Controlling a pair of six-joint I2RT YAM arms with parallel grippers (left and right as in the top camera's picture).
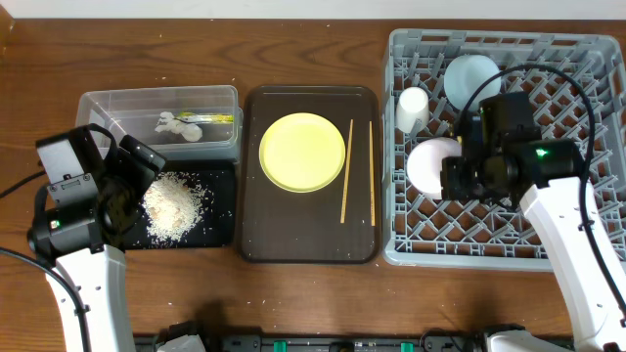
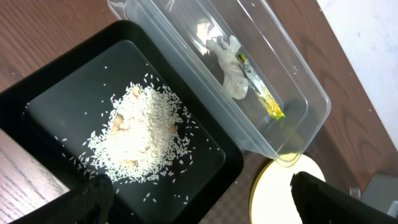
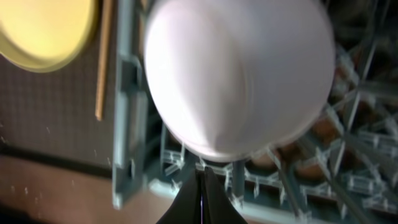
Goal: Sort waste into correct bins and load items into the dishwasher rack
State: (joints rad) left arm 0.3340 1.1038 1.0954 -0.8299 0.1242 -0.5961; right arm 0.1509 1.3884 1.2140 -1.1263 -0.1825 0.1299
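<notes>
Resting in the grey rack (image 1: pixel 587 249) at right, the white bowl (image 1: pixel 430 161) has the right fingers (image 3: pixel 199 199) clenched together at its edge; whether they pinch it is unclear. The left fingers (image 2: pixel 93 199) are spread wide, released, above the rice crumbs (image 1: pixel 174 203) in the black tray (image 1: pixel 220 235) at lower left. The yellow plate (image 1: pixel 302 151) and chopsticks (image 1: pixel 346 171) lie on the brown tray (image 1: pixel 264 235) at centre.

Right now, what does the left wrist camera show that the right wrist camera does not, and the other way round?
Only the left wrist view: the black tray with the rice heap, and the clear tub holding a crumpled paper scrap and a yellow-green wrapper. Only the right wrist view: the white bowl in the grey rack, and one chopstick. Both: part of the yellow plate.
</notes>
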